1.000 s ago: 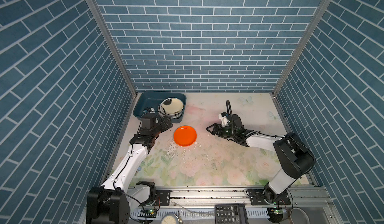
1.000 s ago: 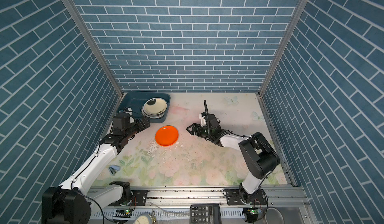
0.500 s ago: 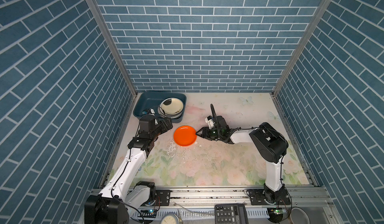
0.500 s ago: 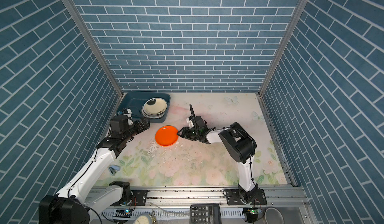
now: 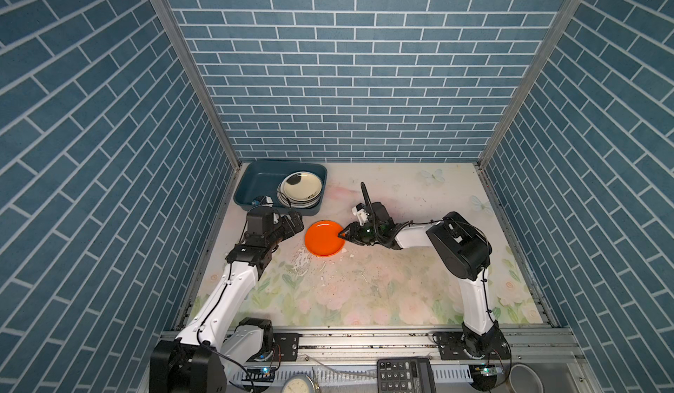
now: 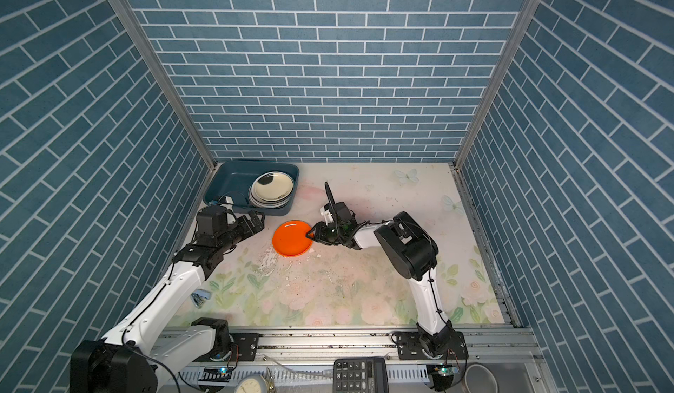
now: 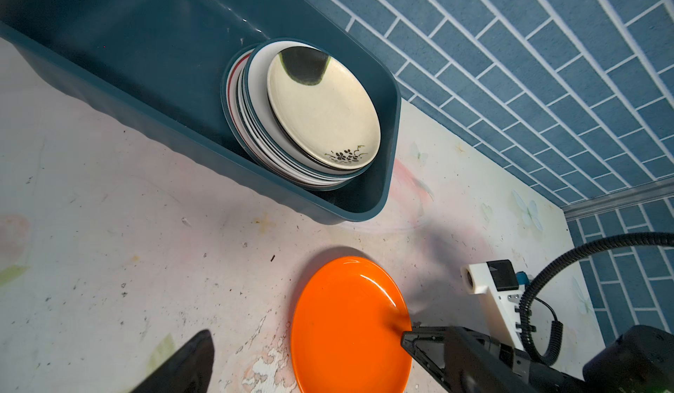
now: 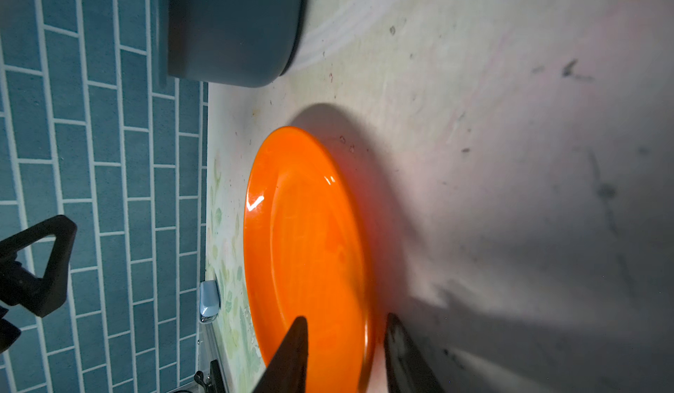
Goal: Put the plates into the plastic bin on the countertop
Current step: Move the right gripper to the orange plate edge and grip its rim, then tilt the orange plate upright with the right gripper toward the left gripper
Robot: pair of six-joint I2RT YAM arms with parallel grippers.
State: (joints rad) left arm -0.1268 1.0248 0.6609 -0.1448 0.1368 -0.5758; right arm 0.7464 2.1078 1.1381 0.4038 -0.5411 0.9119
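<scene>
— Plates [image 5: 301, 189]: where are they, going left to right?

— Start with my left claw [image 5: 296, 223]. It hangs over the bench [image 5: 364, 292] just in front of the bin [image 5: 257, 179], jaws wide apart, holding nothing. The bin stands in the back left corner against the brick wall [image 5: 346, 81]. Its left half is bare. In its right half the plates lie piled, with the cream plate [image 7: 322, 110] on top and teal and red rims showing beneath it.

— Any writing on them?

— The cream plate bears a small dark sprig near its rim. Only the edges of the lower plates show, so I cannot read anything there.

— And outside the bin?

— The orange plate [image 5: 322, 238], plain and glossy, lies on the bench just in front of the bin's right end, between my two claws.

— Your right claw?

— My right claw [image 5: 343, 234] is at the orange plate's right edge. Its jaws are partly apart and straddle the rim. In the right wrist view one fingertip [image 8: 291, 351] is over the plate's face and the other is outside the rim, low to the bench. I cannot tell whether either presses on the plate.

— Any labels further right?

— A calculator [image 5: 405, 374] lies by the metal rail [image 5: 364, 340] at the front. Its key marks are too small to read.
</scene>
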